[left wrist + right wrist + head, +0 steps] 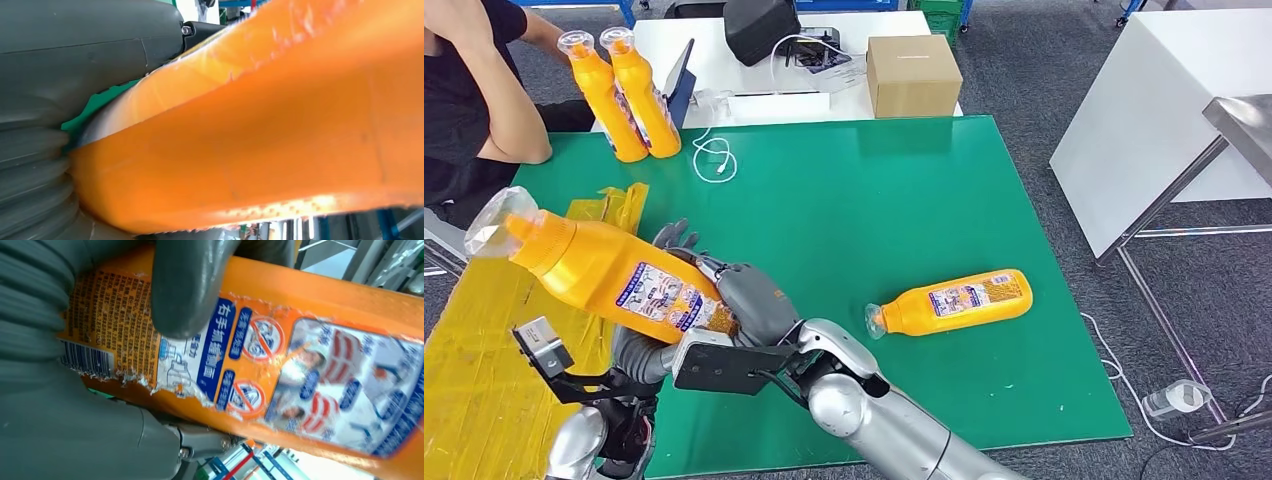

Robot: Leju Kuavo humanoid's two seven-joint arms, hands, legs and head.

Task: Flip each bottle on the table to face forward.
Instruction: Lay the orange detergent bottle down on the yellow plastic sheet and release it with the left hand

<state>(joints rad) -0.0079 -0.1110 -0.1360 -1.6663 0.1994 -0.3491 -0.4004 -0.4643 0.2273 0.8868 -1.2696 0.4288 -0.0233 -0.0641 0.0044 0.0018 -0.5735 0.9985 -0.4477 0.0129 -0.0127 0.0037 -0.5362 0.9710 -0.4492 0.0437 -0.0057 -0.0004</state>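
Note:
An orange bottle (614, 278) with a clear cap hangs tilted above the table's left front, cap toward the upper left, label facing me. My right hand (749, 298) grips its lower end, the thumb (187, 287) pressed on the label (280, 370). Under the same end sits my left hand (637, 355), and the bottle's plain orange side (260, 140) lies against it. A second orange bottle (956, 302) lies on its side on the green mat (874, 190), right of centre, cap pointing left. Two more orange bottles (629, 95) stand upright at the back left.
A person in a black top (469, 100) sits at the back left, near the upright bottles. A cardboard box (912, 72), a dark bag (759, 28) and a white cable (714, 155) lie beyond the mat. Yellow sheeting (484, 340) covers the left side. A white table (1144, 110) stands right.

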